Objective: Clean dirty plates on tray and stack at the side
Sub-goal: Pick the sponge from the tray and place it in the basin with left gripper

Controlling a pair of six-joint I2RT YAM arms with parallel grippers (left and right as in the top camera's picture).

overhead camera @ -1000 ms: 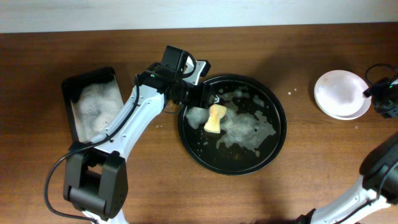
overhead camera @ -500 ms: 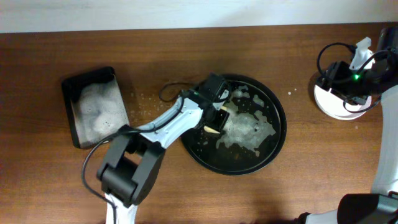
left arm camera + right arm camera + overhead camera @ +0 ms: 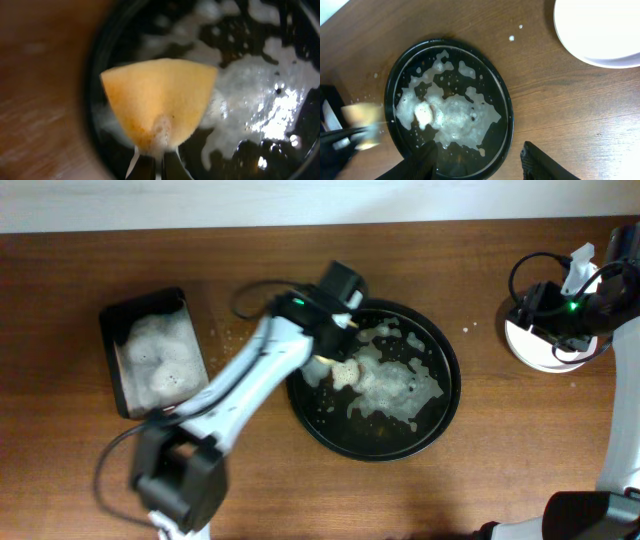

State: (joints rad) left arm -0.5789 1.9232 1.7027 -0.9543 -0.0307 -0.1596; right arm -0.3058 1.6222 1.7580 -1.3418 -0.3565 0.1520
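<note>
Yellow-orange, wedge-shaped, wet at the narrow end: sponge (image 3: pixel 160 102), clamped there by left gripper (image 3: pixel 156 169), jaws squeezed tight on it. Held just above left part of tray (image 3: pixel 97 70), wide end toward frame top in left wrist view. Beneath and to the right: black tray floor, glossy, patched with white foam. No plate on it in any view.

Farther out, at right edge of overhead frame: plates (image 3: pixel 524 352), off the tray and well apart from it, on wooden table (image 3: pixel 400 500). Right gripper (image 3: pixel 485 161) raised near them, fingers spread, nothing between. In right wrist view, plates at upper right corner, tray at centre-left. Look of plates: white, round, shallow, so no long axis to align. No orange-red smear on the part showing. Number in stack not resolvable.

Far left of overhead frame: tub (image 3: pixel 112 380), full of foam.

Judged: plates far nearer right arm than left. Washing apparently done, tray cleared. Next for left arm, probably sponge back to tub, lying leftward across the tray rim. Risk: drips on the wood.
</note>
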